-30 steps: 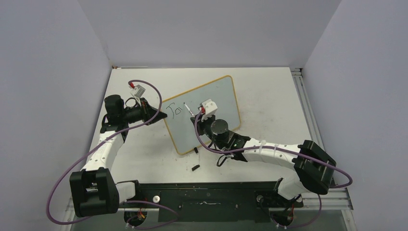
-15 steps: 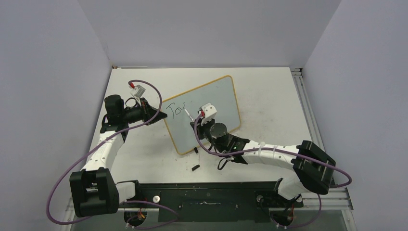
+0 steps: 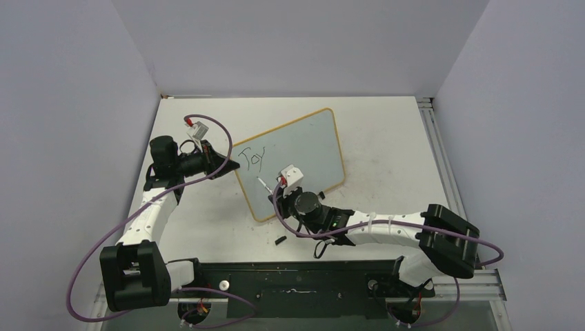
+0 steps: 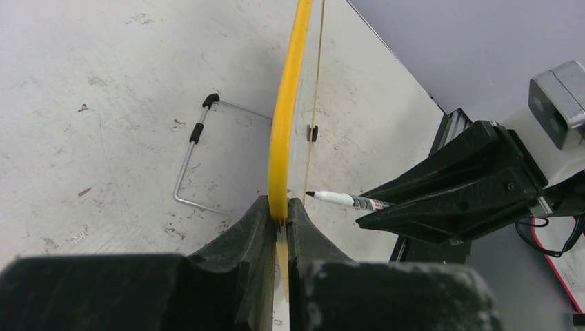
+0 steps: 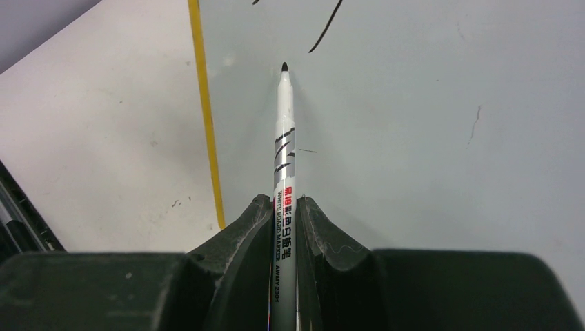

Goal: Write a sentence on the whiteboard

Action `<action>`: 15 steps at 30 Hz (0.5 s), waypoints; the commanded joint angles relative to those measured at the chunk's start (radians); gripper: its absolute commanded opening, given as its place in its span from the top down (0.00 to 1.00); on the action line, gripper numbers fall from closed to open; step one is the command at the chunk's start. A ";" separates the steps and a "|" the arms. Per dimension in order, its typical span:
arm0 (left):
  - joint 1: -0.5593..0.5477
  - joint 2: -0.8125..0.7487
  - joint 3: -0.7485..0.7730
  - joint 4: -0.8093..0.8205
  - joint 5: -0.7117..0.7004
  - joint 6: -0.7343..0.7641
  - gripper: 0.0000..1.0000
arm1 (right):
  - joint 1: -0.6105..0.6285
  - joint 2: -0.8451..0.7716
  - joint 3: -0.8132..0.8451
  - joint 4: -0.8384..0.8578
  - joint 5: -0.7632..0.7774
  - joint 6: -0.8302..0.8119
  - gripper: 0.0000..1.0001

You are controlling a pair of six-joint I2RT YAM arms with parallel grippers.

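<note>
Yellow-framed whiteboard [image 3: 303, 148] stands tilted, its edge pinched by the left gripper [image 4: 281, 210]. The right gripper [image 5: 283, 207] clamps a marker [image 5: 284, 124], tip below the sentence [image 3: 252, 158], 1 word: "Joy".

Light falls soft and even from above, bright across the table [image 3: 386, 138], with only faint shadows under my arms. The whiteboard [image 3: 303, 148] has a dull grey sheen and no hard glare. In my right wrist view the marker [image 5: 284, 138] is crisp, with a pale shadow beside its tip, while my right gripper [image 5: 284, 203] is a dark, grainy bulk. My left gripper [image 4: 279, 207] looks just as murky and soft — its detail is lost in the black.
</note>
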 commanded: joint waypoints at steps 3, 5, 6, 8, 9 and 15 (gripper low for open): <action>0.007 -0.032 0.024 0.013 0.025 0.012 1.00 | 0.033 -0.101 0.002 0.024 0.015 0.006 0.95; 0.007 -0.035 0.024 0.012 0.025 0.012 1.00 | 0.034 -0.138 0.010 -0.004 0.022 0.003 0.95; 0.008 -0.033 0.025 0.012 0.024 0.012 1.00 | 0.034 -0.160 0.018 -0.028 0.025 -0.001 0.95; 0.008 -0.030 0.026 0.013 0.025 0.014 1.00 | 0.025 -0.192 0.034 -0.070 0.038 -0.017 0.95; 0.010 -0.028 0.028 0.011 0.025 0.014 1.00 | 0.011 -0.206 0.039 -0.085 0.033 -0.026 0.95; 0.012 -0.031 0.029 -0.006 0.026 0.027 1.00 | -0.125 -0.236 0.067 -0.147 -0.090 -0.059 0.95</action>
